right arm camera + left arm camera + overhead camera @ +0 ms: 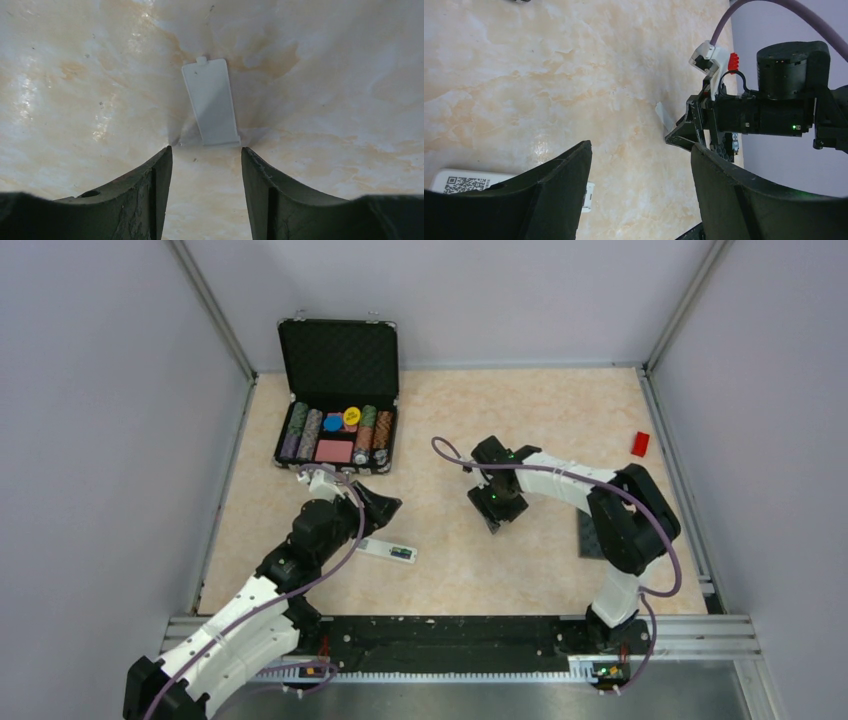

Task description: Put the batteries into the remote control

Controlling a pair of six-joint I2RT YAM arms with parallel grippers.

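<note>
The white remote control lies on the table near the left arm. A green and a dark speck, seemingly the batteries, sit in its right end. In the left wrist view the remote shows a QR label behind my left finger. My left gripper is open and empty, just beyond the remote. My right gripper is open, tips down close to the table. Its tips flank the near end of the flat white cover plate, which also shows in the left wrist view.
An open black case of poker chips stands at the back left. A small red block lies at the far right by the wall. A dark mat lies under the right arm. Walls close in on the left, right and back.
</note>
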